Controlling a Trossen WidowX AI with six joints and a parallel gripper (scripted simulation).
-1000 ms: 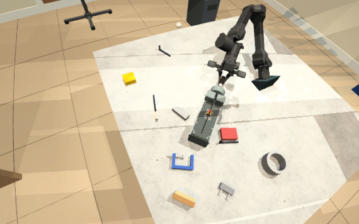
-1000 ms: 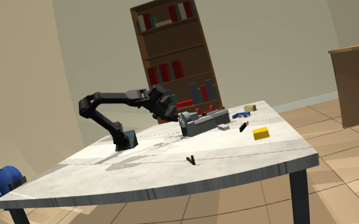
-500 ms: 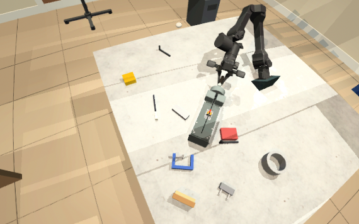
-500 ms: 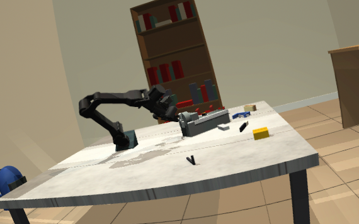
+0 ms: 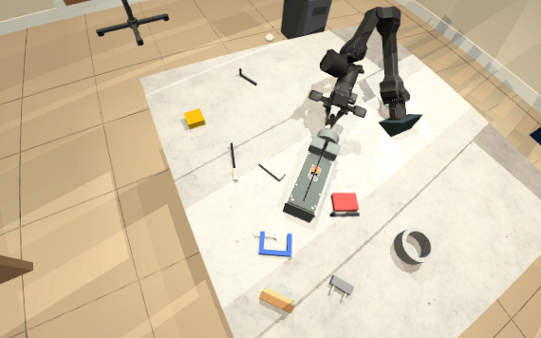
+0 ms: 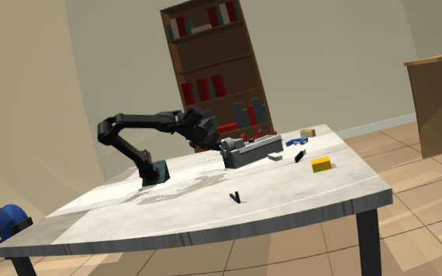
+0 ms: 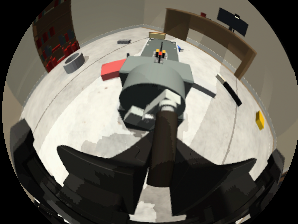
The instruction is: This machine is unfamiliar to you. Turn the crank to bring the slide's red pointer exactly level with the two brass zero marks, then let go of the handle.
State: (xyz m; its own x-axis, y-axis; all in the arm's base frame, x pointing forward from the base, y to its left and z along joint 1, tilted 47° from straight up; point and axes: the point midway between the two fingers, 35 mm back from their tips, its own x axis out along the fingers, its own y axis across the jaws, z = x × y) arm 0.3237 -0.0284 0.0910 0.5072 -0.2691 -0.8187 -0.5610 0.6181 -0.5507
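Note:
The grey-green machine stands on the pale table, with a round hub at its near end. The crank's dark brown handle sticks out from the hub toward the wrist camera, on a light metal arm. My gripper is shut on the handle, one finger on each side. The slide's red pointer sits about midway along the slot in the machine's top, close by small orange and white parts. The views are too small to tell whether it is level with the brass zero marks.
A red block lies beside the machine, and a flat grey piece on its other side. Farther off are a blue clamp, a grey ring, a black-handled tool, a yellow block and a black hex key.

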